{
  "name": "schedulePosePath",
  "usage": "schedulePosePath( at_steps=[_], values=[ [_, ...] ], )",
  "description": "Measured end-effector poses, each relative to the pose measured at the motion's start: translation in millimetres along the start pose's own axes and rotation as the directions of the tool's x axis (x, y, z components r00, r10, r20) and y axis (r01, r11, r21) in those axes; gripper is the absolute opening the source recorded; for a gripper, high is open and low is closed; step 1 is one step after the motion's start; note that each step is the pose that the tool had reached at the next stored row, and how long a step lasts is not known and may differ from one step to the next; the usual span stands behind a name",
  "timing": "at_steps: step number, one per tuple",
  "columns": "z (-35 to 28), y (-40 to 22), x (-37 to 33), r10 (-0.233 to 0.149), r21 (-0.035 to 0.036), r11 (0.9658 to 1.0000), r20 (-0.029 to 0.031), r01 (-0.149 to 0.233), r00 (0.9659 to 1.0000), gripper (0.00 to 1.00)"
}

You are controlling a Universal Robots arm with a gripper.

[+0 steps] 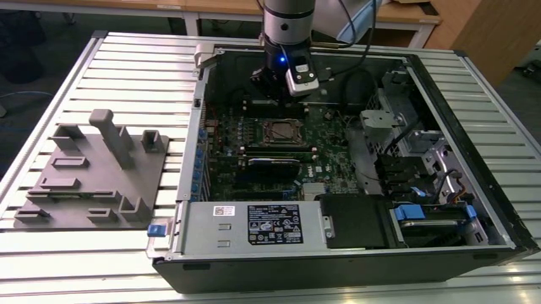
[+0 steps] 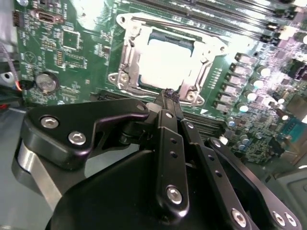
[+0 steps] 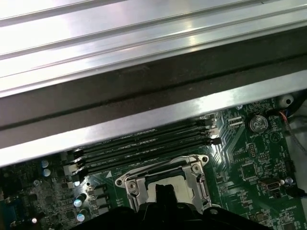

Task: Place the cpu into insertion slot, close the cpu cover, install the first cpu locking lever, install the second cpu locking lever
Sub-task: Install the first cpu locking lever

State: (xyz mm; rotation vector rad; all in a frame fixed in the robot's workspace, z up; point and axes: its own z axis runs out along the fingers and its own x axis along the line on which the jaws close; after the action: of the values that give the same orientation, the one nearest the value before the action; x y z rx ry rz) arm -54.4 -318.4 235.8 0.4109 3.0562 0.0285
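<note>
Pincer (image 2: 169,93) above covered cpu (image 2: 165,60)

cpu (image 3: 165,188) partly hidden behind pincer (image 3: 165,190), glare-washed top

No print on the white label (image 1: 274,224) is legible.
</note>
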Motion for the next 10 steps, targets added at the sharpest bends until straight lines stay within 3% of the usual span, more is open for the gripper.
schedulePosePath(
  at_steps=[3, 10],
  values=[
    [0.2, 1.1, -4.5, 0.000, 0.0005, 1.0000, -0.0016, 0.000, 1.0000, 0.10],
    [0.3, -0.5, -6.6, -0.022, -0.0007, 0.9998, -0.0022, 0.022, 0.9998, 0.10]
  ],
)
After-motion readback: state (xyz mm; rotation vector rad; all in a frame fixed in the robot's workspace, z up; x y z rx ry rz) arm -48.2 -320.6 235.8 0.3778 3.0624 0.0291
